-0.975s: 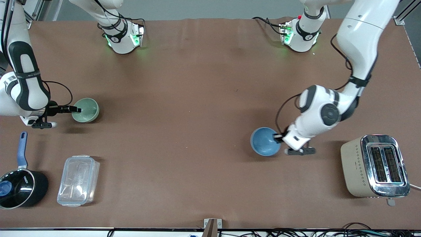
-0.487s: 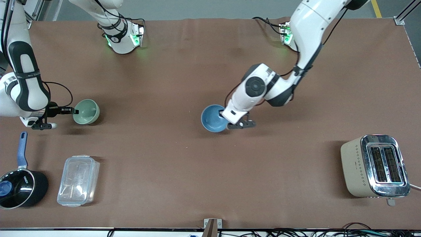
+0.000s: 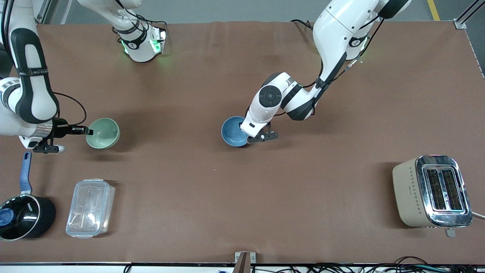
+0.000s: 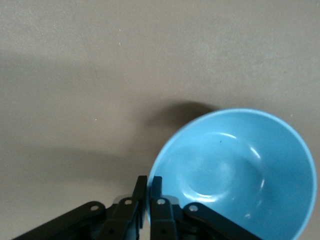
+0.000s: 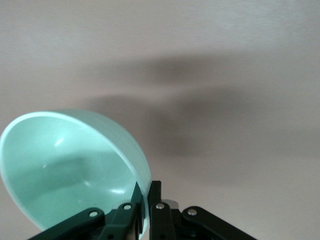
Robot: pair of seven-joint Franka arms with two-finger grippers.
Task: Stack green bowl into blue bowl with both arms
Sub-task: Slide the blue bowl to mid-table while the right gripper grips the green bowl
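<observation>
Left claw [image 3: 246, 133]: pinched on the rim of the blue bowl [image 3: 232, 131], one finger inside the wall and one outside, as the left wrist view shows [image 4: 149, 200]; it sits over the middle of the brown bench [image 3: 197, 182].
Blue bowl: held open side up at the tip of the left claw; its shadow lies on the bench right under it [image 4: 235, 170].
Right claw [image 3: 88, 131]: pinched on the rim of the green bowl [image 3: 103, 133] in the same way, seen in the right wrist view [image 5: 145, 200]; it sits over the right arm's end of the bench.
Green bowl: held at the tip of the right claw, tilted, its pale inside showing [image 5: 70, 165]; well apart from the blue bowl.
Saucepan [image 3: 22, 216]: black with a blue handle, on the bench near the right claw, nearer the front camera.
Clear box [image 3: 90, 207]: lidded plastic, just beside the saucepan.
Toaster [image 3: 432, 191]: cream and chrome, at the left arm's end of the bench, well apart from the left claw.
</observation>
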